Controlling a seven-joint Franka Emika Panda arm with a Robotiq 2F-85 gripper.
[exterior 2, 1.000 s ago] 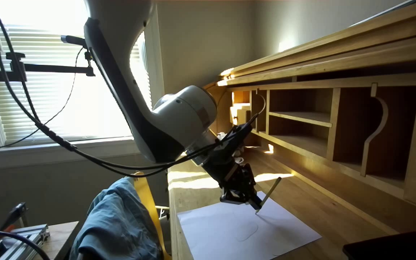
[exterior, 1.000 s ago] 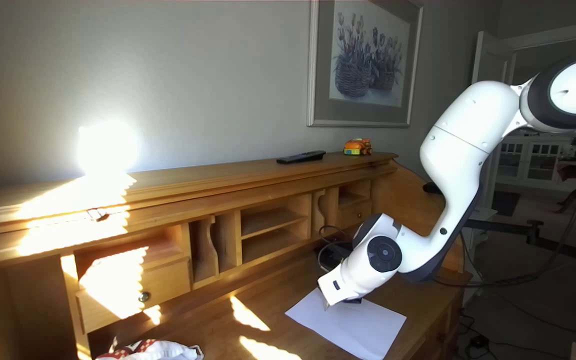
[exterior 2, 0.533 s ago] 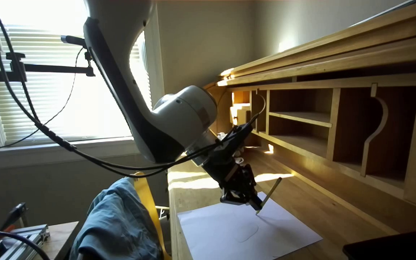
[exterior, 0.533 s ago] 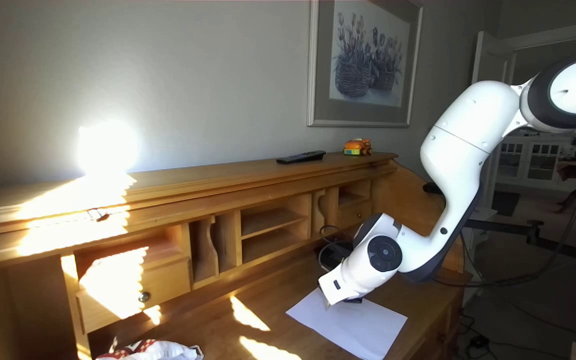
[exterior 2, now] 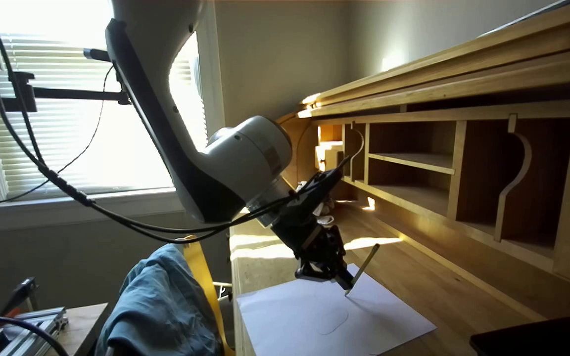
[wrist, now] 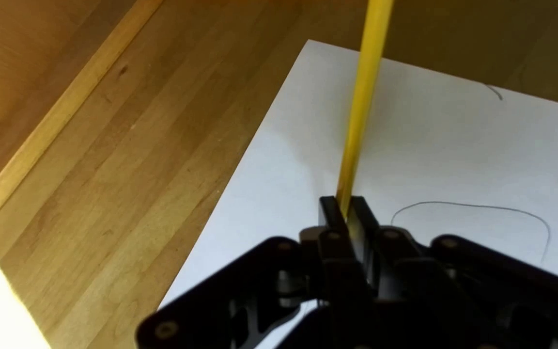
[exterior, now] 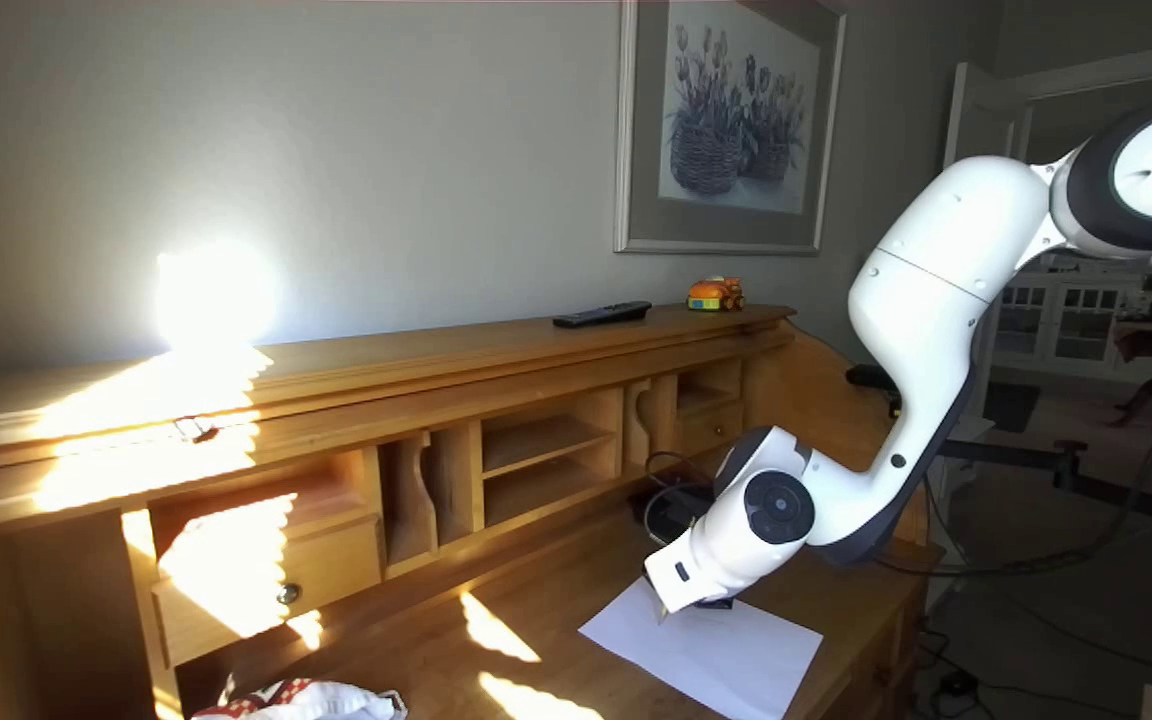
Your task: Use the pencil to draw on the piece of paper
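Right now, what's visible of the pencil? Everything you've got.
The pencil is thin, straight and yellow, apparently painted wood. The gripper is shut on it near its lower end. It is tilted, the upper shaft sticking out free; in an exterior view its lower tip appears to touch the white paper. In the wrist view that tip is hidden and the upper end is cut off.

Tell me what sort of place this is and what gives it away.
Most likely a room in a home, perhaps a study: there is a wooden desk with pigeonholes, a framed flower picture hanging above it, and what looks like an orange toy vehicle on top.
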